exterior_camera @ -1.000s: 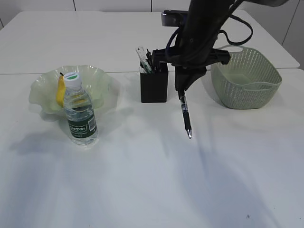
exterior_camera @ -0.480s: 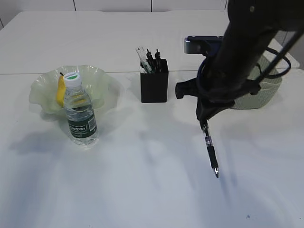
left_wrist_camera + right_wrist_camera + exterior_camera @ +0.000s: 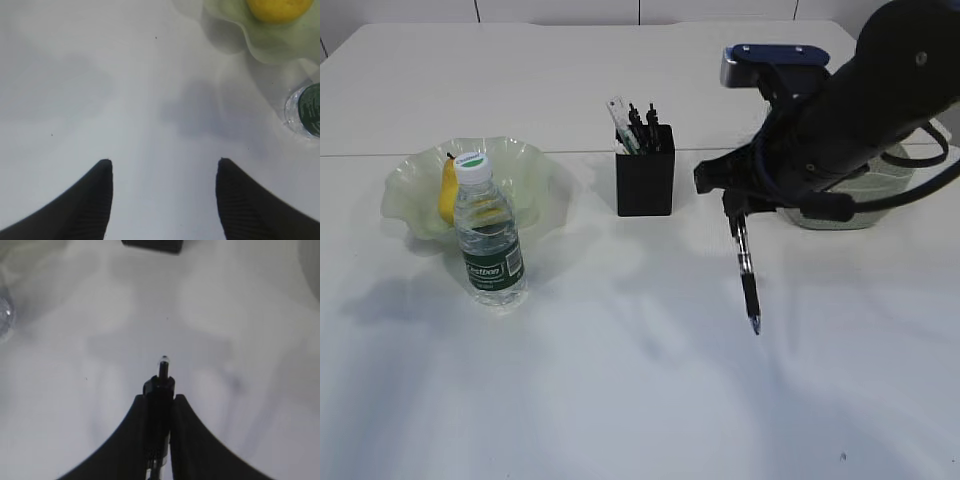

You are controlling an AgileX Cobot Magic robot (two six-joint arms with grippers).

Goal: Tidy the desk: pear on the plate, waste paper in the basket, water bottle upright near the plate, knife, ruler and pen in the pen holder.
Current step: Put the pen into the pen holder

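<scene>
Pen (image 3: 746, 275) hanging tip-down, clamped in my right pincer (image 3: 735, 207); black pen holder (image 3: 645, 183) to its left. My left pincer (image 3: 162, 172) gapes, empty.

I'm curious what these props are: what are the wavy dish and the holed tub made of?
The plate looks like pale-green translucent glass, since the pear shows through its glossy ruffled rim. The basket looks like matte sage-green plastic with moulded perforations.

Bright, even overhead light here; I see soft grey shadows beyond my right claw (image 3: 159, 405), whose close fingers blur.
</scene>
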